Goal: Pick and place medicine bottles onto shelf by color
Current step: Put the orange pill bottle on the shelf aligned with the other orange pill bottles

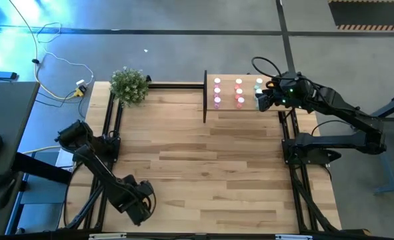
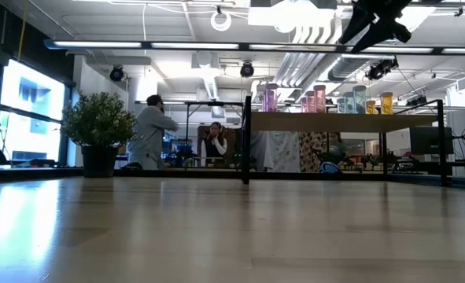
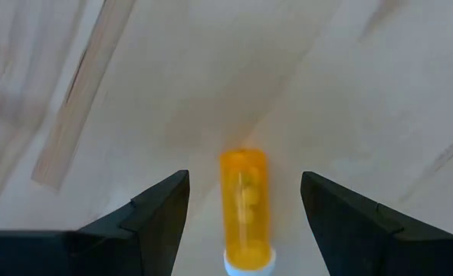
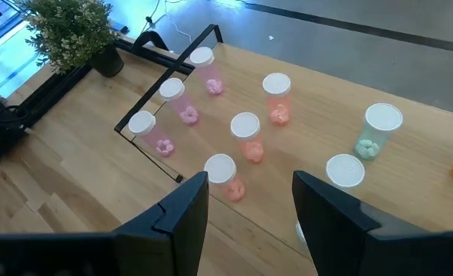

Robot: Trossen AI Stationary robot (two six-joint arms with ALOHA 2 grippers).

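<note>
The shelf (image 1: pixel 247 110) is already carrying pink, red-pink and green bottles (image 4: pixel 245 134) in rows, the right gripper (image 4: pixel 249 203) hovering over them with fingers apart. Down at the near-left corner, the left gripper (image 3: pixel 245 207) is straddling a lying orange bottle (image 3: pixel 244 207) — jaws wide, not yet clamped — so closing looks next.

A: What carries the objects?
B: A striped plank worktop (image 1: pixel 203 160) with a black frame; at its far right corner stands the shelf (image 1: pixel 247 110), a light-wood board with a dark upright edge panel (image 1: pixel 205 97).

A: What rests on the shelf?
B: Upright white-capped medicine bottles (image 4: pixel 245 134): three pink (image 4: pixel 172 100), three red-pink, then pale green ones (image 4: pixel 379 130), sorted in rows.

A: And directly on the worktop?
B: A potted plant (image 1: pixel 129 85) at the far left corner, and one orange bottle (image 3: pixel 244 211) lying on its side on the planks near the left front.
</note>
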